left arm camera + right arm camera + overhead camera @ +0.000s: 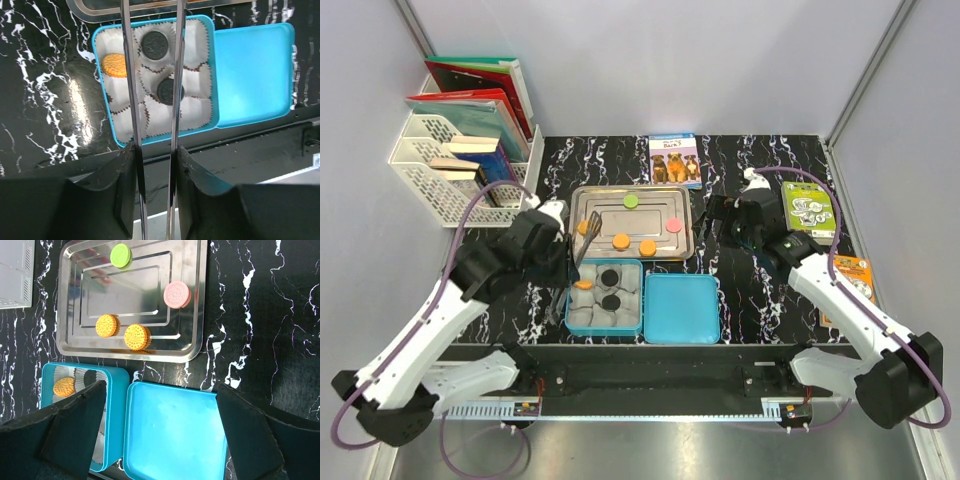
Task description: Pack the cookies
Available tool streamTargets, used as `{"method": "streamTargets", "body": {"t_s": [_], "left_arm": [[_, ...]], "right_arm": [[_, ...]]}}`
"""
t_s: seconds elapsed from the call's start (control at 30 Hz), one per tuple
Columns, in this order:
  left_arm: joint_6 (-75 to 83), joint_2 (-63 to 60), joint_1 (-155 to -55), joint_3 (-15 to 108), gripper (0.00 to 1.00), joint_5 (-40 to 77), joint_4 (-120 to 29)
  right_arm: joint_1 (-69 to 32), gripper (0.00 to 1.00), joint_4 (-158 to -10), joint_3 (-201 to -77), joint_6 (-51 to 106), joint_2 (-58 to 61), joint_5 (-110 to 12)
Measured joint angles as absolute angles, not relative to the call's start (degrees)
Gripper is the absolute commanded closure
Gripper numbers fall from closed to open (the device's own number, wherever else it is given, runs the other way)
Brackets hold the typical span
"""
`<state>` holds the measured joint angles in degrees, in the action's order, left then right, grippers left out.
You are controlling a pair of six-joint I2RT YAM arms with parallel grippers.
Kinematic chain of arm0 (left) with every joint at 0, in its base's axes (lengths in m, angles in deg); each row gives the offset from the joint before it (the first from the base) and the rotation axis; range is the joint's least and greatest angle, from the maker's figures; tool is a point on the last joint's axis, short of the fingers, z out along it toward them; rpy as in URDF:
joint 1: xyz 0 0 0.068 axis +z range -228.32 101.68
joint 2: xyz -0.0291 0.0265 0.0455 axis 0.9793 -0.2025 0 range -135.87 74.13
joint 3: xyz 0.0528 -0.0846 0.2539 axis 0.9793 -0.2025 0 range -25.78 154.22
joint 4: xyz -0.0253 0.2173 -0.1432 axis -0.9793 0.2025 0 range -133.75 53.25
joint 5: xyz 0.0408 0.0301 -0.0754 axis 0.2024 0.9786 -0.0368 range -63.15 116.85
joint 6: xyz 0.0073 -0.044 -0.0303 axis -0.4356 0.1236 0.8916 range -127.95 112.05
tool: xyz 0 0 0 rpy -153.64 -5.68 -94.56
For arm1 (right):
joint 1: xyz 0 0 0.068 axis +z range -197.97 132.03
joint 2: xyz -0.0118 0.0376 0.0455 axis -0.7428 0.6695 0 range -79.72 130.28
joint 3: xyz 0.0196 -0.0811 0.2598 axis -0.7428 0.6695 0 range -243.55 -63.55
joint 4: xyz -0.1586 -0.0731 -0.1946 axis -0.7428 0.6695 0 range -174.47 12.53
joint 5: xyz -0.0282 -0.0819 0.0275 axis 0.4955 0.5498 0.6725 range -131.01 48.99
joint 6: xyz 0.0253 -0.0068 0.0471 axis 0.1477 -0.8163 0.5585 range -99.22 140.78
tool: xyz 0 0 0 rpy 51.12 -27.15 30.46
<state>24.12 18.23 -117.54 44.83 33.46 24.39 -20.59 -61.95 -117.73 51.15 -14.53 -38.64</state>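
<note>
Green [631, 200], pink [673, 225] and two orange cookies [620, 241] lie on the steel tray [688, 250]. Another orange cookie [583, 227] is at the tray's left edge, by the tip of metal tongs [588, 240]; whether the tongs pinch it I cannot tell. My left gripper [563, 266] is shut on the tongs [131, 100] above the blue box [212, 75]. Paper cups in the box hold one orange [115, 65] and two black cookies [153, 44]. My right gripper [160, 390] hangs open over the black table right of the tray, empty.
The lid [681, 308] lies just right of the box. A white rack with books [450, 150] stands at the back left. A dog booklet [674, 158] lies behind the tray, and green [808, 208] and orange packets [854, 272] lie at the right edge.
</note>
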Motion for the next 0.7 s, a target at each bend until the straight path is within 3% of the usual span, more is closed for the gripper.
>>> {"method": "streamTargets", "body": {"t_s": [0.27, 0.7], "left_arm": [[30.2, 23.5, -127.7, 36.2, 1.0, 34.1, 23.5], [32.7, 22.7, -132.9, 26.5, 1.0, 34.4, 17.3]], "right_arm": [[-20.6, 0.03, -62.0, -117.7, 51.5, -13.4, -38.7], [-20.6, 0.02, -61.8, -116.3, 52.2, -13.4, -38.7]]}}
